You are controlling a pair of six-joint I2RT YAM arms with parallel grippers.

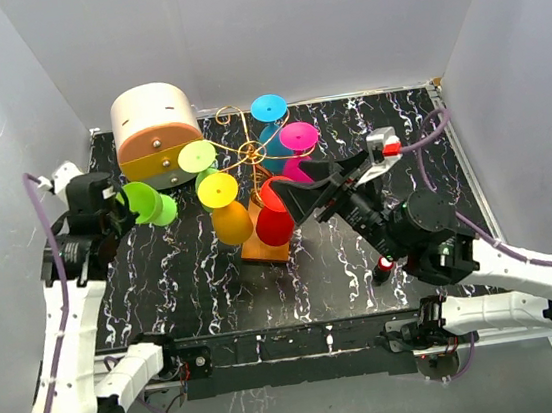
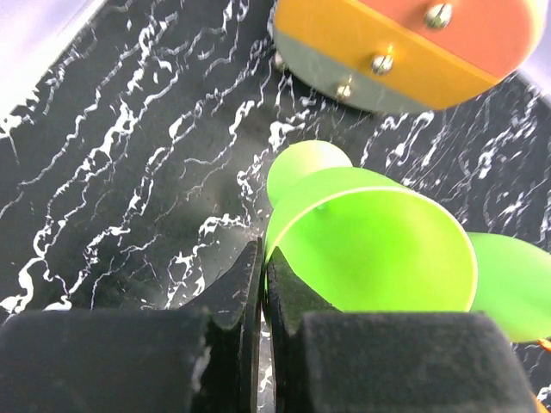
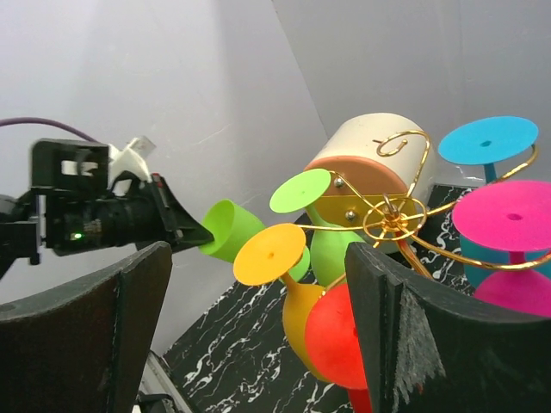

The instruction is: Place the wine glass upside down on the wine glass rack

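The gold wire rack stands on its orange base mid-table; it also shows in the right wrist view. Lime, orange, red, blue and pink glasses hang on it foot up. My left gripper is shut on the rim of a green wine glass, held on its side above the table left of the rack. In the left wrist view the fingertips pinch the glass's rim. My right gripper is open beside the rack, with a red glass hanging on the rack beyond its fingertips.
A cream-and-orange drum-shaped box stands at the back left, close behind the held glass; it also shows in the left wrist view. White walls enclose the black marbled table on three sides.
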